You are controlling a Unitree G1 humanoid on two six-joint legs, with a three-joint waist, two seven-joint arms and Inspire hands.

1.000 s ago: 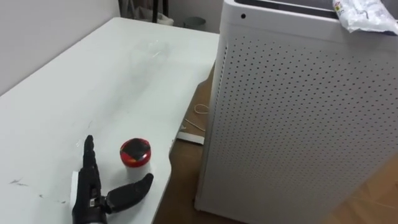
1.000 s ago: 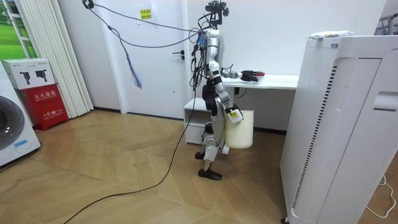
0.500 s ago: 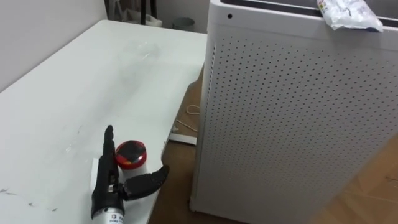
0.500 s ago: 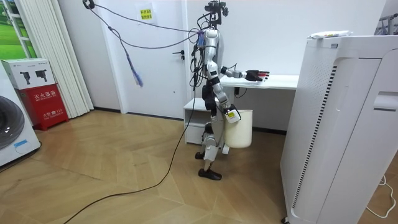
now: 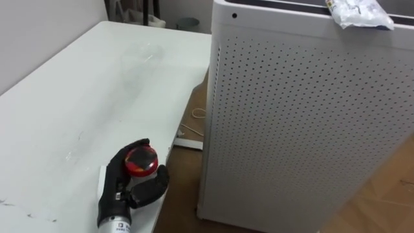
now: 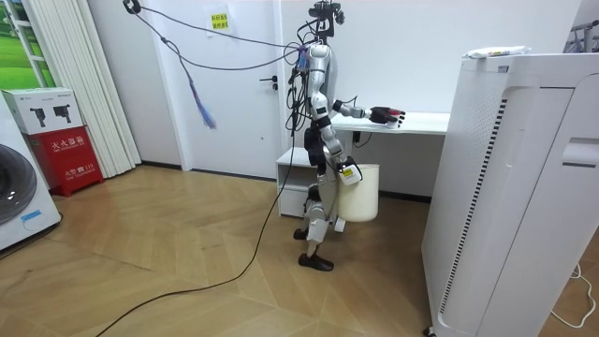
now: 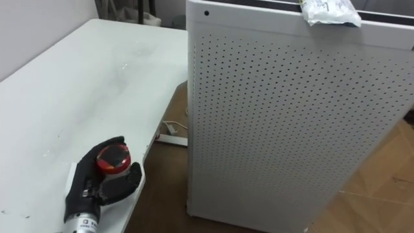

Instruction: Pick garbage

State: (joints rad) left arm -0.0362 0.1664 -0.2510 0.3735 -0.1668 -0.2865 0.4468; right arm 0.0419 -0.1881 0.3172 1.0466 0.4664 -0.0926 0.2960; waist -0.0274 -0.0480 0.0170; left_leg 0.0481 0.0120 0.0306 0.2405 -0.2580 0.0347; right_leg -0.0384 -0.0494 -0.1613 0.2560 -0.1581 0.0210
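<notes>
By tabletop (image 5: 77,90) right edge, near corner | left hand (image 5: 118,186) fingers curled round red-lidded cup (image 5: 140,160), thumb below | advice: firm the hold, lift straight, keep cup upright.

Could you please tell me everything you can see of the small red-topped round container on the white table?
The small round container has a glossy red top with a dark patch in its middle; it looks like plastic, and its side is mostly hidden. It stands upright on the white table, near the edge facing the tall white perforated cabinet. The robot's black left hand is curled round it, fingers and thumb wrapped about its sides.
</notes>
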